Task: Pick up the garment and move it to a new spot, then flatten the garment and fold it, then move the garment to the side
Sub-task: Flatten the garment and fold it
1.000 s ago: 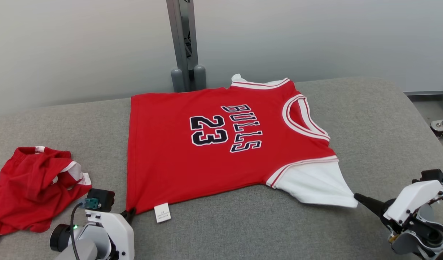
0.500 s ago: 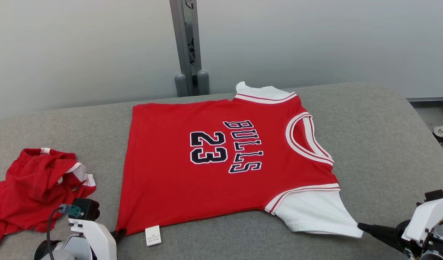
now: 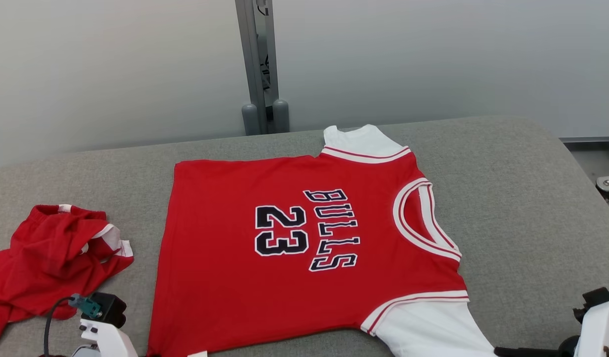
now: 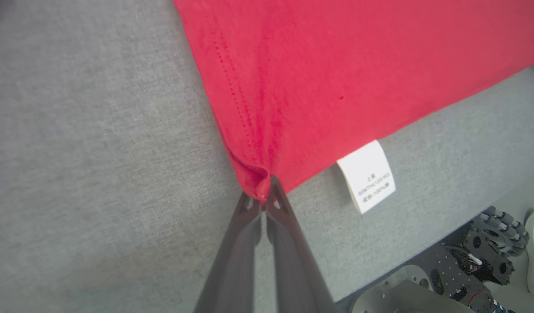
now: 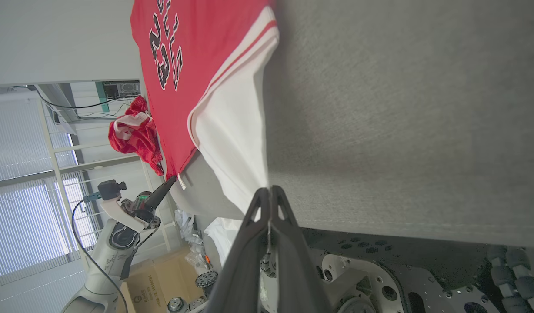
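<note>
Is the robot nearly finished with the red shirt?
Not nearly. Done: the shirt lies spread out on the gray table, number side up. In hand: the left gripper pinches its bottom corner and the right gripper pinches the white sleeve tip. To do: no fold is made, and it is not moved aside.

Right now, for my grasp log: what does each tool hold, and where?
Both hold the red jersey: left tool pinches its bottom hem corner, right tool its white sleeve tip.
</note>
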{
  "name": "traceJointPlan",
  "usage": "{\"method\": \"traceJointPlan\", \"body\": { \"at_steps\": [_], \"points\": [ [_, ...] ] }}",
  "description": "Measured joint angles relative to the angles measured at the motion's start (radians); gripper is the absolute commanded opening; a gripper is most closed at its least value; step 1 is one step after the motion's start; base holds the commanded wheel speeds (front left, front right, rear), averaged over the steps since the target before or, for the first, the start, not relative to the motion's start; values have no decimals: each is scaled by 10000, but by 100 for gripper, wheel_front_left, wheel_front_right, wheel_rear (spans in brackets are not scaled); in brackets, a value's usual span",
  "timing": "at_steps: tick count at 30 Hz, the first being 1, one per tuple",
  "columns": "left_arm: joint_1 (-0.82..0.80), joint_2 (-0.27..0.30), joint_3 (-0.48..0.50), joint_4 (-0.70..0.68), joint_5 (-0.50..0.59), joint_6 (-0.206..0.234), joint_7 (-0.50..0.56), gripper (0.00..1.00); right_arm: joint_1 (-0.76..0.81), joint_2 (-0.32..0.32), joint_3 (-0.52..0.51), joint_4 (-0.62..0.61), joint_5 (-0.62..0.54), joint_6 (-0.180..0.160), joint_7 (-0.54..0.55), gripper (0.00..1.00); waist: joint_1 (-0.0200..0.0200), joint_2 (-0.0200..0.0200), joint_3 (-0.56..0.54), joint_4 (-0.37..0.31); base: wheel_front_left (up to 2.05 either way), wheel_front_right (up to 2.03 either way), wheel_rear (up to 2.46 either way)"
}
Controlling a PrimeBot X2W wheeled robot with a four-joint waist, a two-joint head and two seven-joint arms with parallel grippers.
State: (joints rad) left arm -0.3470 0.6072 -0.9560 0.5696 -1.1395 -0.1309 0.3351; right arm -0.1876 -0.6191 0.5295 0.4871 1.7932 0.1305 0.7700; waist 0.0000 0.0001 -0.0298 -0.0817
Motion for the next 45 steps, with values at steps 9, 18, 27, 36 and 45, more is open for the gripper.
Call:
{"method": "traceJointPlan", "body": {
  "at_steps": [9, 18, 27, 36, 45],
  "points": [
    [422, 1174, -222, -1588, -439, 77, 1281, 0, 815, -803, 562, -1283, 514, 2, -173, 0, 0, 0, -39, -42, 0, 0, 0],
    [748, 1802, -232, -3122, -700, 731, 1854, 0, 1312, -1402, 1055, -2382, 1321, 0, -955, 0, 0, 0, -32, -102, 0, 0, 0],
    [703, 2048, 548, -4075, -1404, 1337, 1662, 0, 561, -1569, 1296, -3256, 2161, 0, -1981, 0, 0, 0, 201, -90, 0, 0, 0],
    [251, 1998, 1216, -4592, -1827, 1651, 1444, 0, -610, -1622, 1494, -3319, 2470, 0, -2901, 0, 0, 0, 536, 26, 0, 0, 0],
    [-346, 1436, 1720, -4128, -1824, 2148, 811, 0, -2040, -1296, 1496, -2573, 2562, 0, -3601, 0, 0, 0, 1257, 154, 0, 0, 0]
  ]
}}
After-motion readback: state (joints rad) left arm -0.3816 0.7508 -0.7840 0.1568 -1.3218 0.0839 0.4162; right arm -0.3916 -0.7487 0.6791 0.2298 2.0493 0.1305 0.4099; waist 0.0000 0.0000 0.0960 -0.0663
